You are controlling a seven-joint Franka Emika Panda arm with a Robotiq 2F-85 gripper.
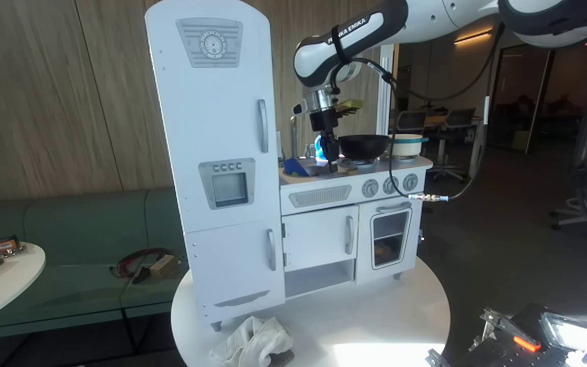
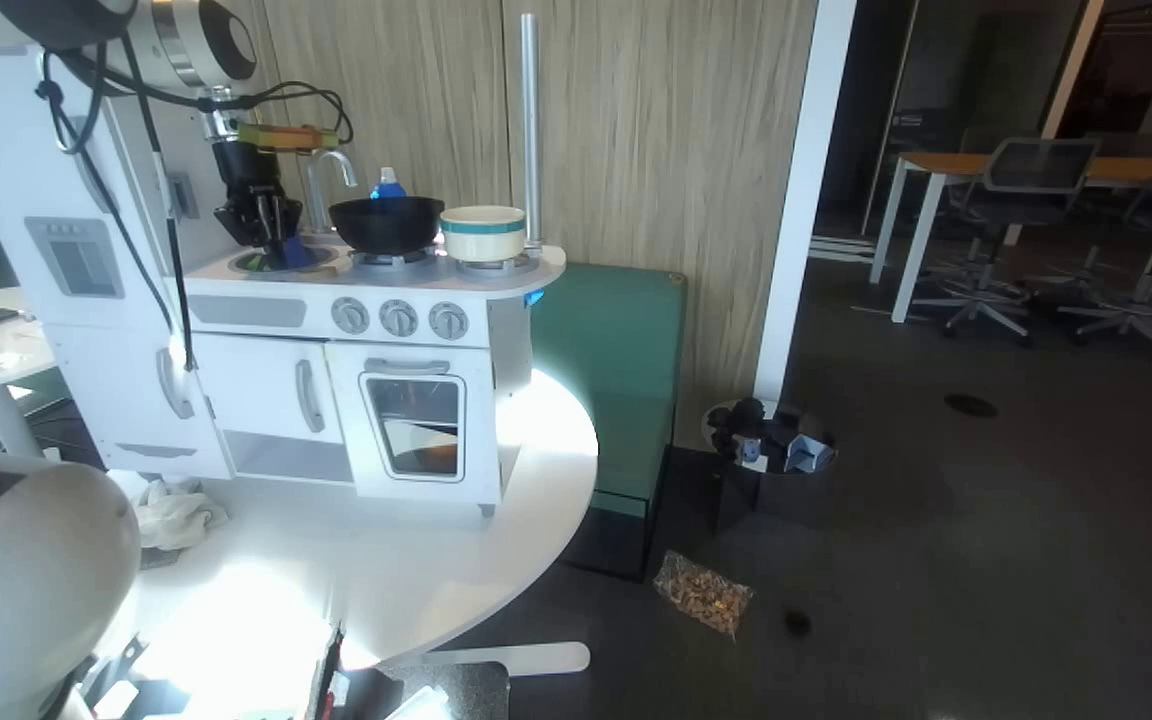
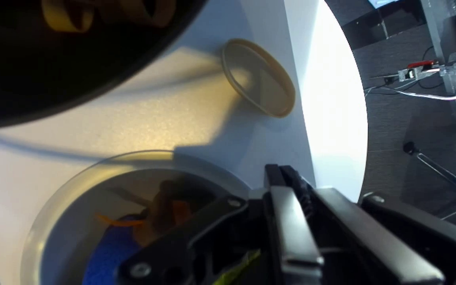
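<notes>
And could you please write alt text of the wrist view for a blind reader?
A closed black gripper extends from the lower right, hiding part of a round sink with a blue object inside. A dark pan fills the upper left; a tan-rimmed oval object lies on the white counter.

Your upper surface [image 3: 152, 118] tops a white play kitchen [image 1: 265, 216]. In the wrist view, you have a beige-rimmed piece [image 3: 280, 71] flat on it at one o'clock and a round sink [image 3: 129, 163] set into it toward eight. Both exterior views show you a black pan [image 2: 386, 230] and a white pot [image 2: 483, 245] on burners [image 2: 496, 267]. The play kitchen rests on a lower white surface [image 1: 390, 306], with a crumpled cloth [image 1: 255, 336] near its eight o'clock in an exterior view.
</notes>
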